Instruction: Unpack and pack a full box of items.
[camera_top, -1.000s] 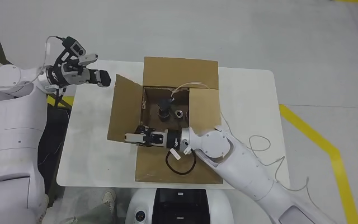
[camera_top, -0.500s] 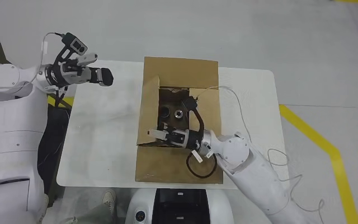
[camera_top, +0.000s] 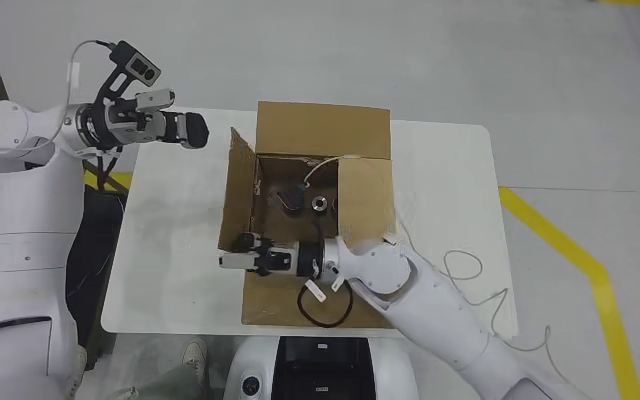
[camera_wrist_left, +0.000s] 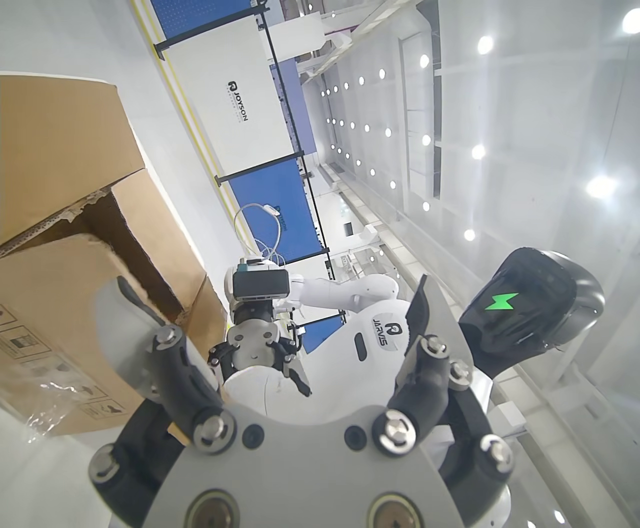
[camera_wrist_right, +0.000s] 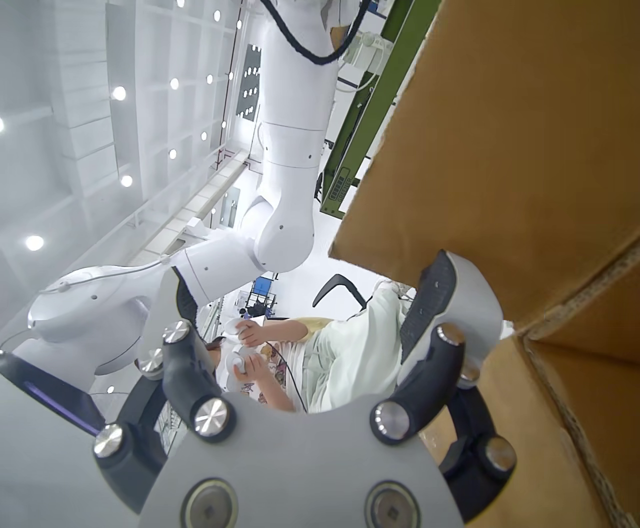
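Note:
A brown cardboard box (camera_top: 300, 290) stands open on the white table (camera_top: 160, 260). Dark items (camera_top: 291, 199) and a small round metal piece (camera_top: 318, 205) lie inside. My right gripper (camera_top: 233, 262) (camera_wrist_right: 305, 300) is open at the box's near left corner, one finger (camera_wrist_right: 435, 295) beside the edge of the left flap (camera_top: 240, 190) (camera_wrist_right: 500, 150). The flap stands tilted upward. My left gripper (camera_top: 195, 128) (camera_wrist_left: 280, 320) hangs open and holds nothing, above the table's far left corner, left of the box (camera_wrist_left: 65, 250).
The far flap (camera_top: 322, 128) lies folded back, the right flap (camera_top: 365, 195) leans inward, and the near flap is under my right arm. Bare table lies to the left and right of the box. A yellow floor line (camera_top: 570, 260) runs right of the table.
The left flap went from spread out, to pushed up over the opening, and now stands half raised. My right gripper swung right and back to the near left corner. The left gripper shifted slightly.

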